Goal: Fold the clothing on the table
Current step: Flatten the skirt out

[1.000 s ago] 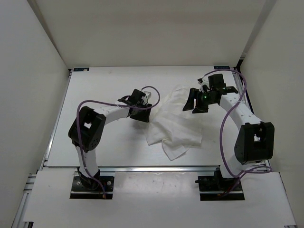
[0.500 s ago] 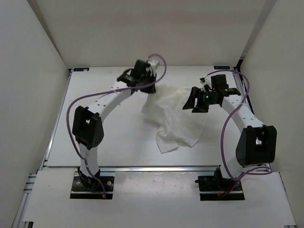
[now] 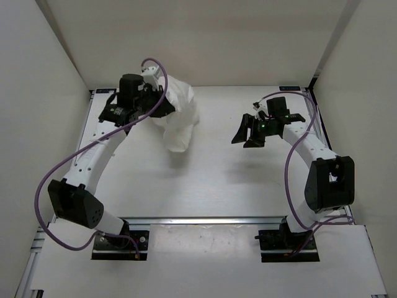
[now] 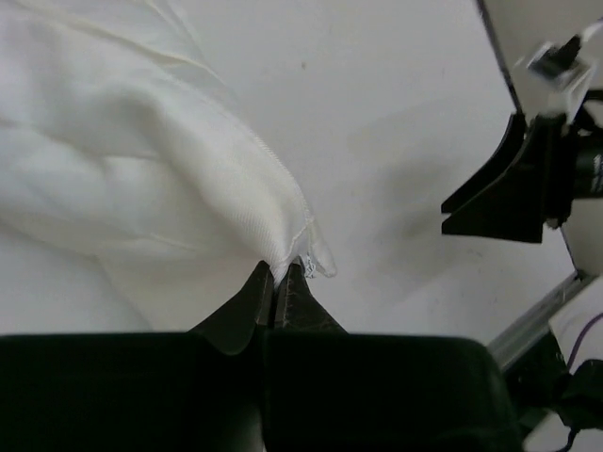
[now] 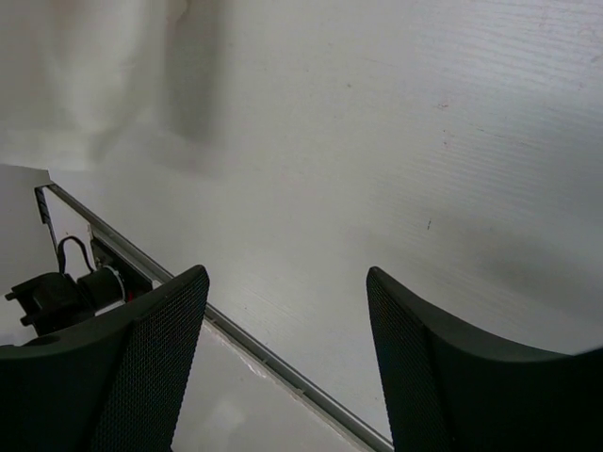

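Clothing (image 3: 177, 115), thin and white, hangs in a loose bunch over the far left part of the surface (image 3: 248, 186), pinched at one hemmed corner by the left fingers (image 4: 287, 294). In the left wrist view those fingers are pressed together with only the fabric's stitched edge between them, and the cloth (image 4: 122, 160) billows away from the grip in soft folds. From above, the bundle narrows toward its lower end (whether that end touches the surface cannot be told).

Holding it up, the left arm (image 3: 93, 155) stretches long toward the far left corner, a purple cable (image 3: 56, 174) looping beside it.

Well apart, on the far right side, the right fingers (image 3: 239, 131) are spread wide and hold nothing. Their own camera shows both dark finger pads (image 5: 141, 358) with bare surface between them, and the hanging cloth (image 5: 94, 85) pale in the distance.

A metal rail (image 3: 205, 218) runs along the near edge of the surface, and plain white walls (image 3: 186, 43) close in the other three sides.
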Controlling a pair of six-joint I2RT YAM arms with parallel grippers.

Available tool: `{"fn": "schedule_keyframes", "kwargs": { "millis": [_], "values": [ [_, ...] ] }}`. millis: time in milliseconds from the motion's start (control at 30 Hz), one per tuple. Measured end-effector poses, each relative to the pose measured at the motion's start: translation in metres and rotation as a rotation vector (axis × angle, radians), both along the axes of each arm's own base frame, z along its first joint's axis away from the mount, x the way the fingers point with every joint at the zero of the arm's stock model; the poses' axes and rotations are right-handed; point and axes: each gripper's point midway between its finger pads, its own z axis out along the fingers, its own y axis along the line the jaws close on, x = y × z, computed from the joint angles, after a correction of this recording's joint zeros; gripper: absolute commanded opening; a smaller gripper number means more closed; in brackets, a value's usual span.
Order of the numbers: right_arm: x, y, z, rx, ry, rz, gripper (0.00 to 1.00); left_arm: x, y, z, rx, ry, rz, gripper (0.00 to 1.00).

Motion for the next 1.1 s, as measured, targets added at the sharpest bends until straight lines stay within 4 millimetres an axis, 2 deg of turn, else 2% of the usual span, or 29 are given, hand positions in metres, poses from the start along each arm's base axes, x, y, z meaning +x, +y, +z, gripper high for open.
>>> {"fn": "schedule_keyframes", "kwargs": {
  "millis": [67,133,200,333,400,567,633,733,833,867,900,933,967,1000,1067,1100],
  "values": [
    [0.001,0.003,-0.001,0.0,0.002,0.007,0.73,-0.008,-0.011,-0.036,0.014,0.093,-0.032,0.0],
    [0.001,0.005,0.0,0.001,0.002,0.011,0.73,-0.021,-0.027,-0.059,0.02,0.155,-0.081,0.0],
    [0.0,0.007,0.0,0.003,0.001,0.015,0.73,-0.038,-0.052,-0.072,0.023,0.197,-0.16,0.0],
    [-0.001,0.01,0.001,0.01,0.008,0.015,0.73,-0.068,-0.094,-0.063,-0.014,0.193,-0.306,0.0],
    [-0.002,0.013,0.002,0.015,0.011,0.016,0.73,-0.07,-0.096,-0.054,-0.044,0.189,-0.326,0.0],
    [-0.002,0.023,0.001,0.024,0.01,0.035,0.73,-0.057,-0.061,-0.033,-0.095,0.148,-0.247,0.0],
    [0.0,0.027,-0.002,0.025,0.02,0.043,0.73,-0.059,-0.045,-0.034,-0.105,0.131,-0.206,0.0],
    [0.007,0.033,-0.006,0.024,0.029,0.055,0.73,-0.076,-0.013,-0.063,-0.091,0.181,-0.11,0.0],
    [0.012,0.037,-0.008,0.022,0.031,0.062,0.73,-0.104,0.027,-0.122,-0.04,0.322,0.048,0.0],
    [0.013,0.038,-0.008,0.023,0.031,0.064,0.73,-0.119,0.048,-0.149,0.001,0.397,0.133,0.04],
    [0.014,0.038,-0.007,0.023,0.029,0.065,0.72,-0.131,0.06,-0.166,0.032,0.456,0.177,0.11],
    [0.015,0.039,-0.007,0.022,0.026,0.067,0.73,-0.148,0.078,-0.185,0.075,0.521,0.238,0.35],
    [0.015,0.04,-0.006,0.022,0.024,0.071,0.72,-0.161,0.087,-0.196,0.106,0.56,0.265,0.39],
    [0.016,0.042,-0.006,0.021,0.025,0.076,0.73,-0.173,0.092,-0.203,0.123,0.594,0.286,0.42],
    [0.018,0.045,-0.008,0.016,0.033,0.086,0.72,-0.191,0.094,-0.207,0.149,0.622,0.288,0.58],
    [0.019,0.046,-0.009,0.013,0.04,0.091,0.72,-0.197,0.093,-0.205,0.154,0.615,0.28,0.58]
  ]
}}
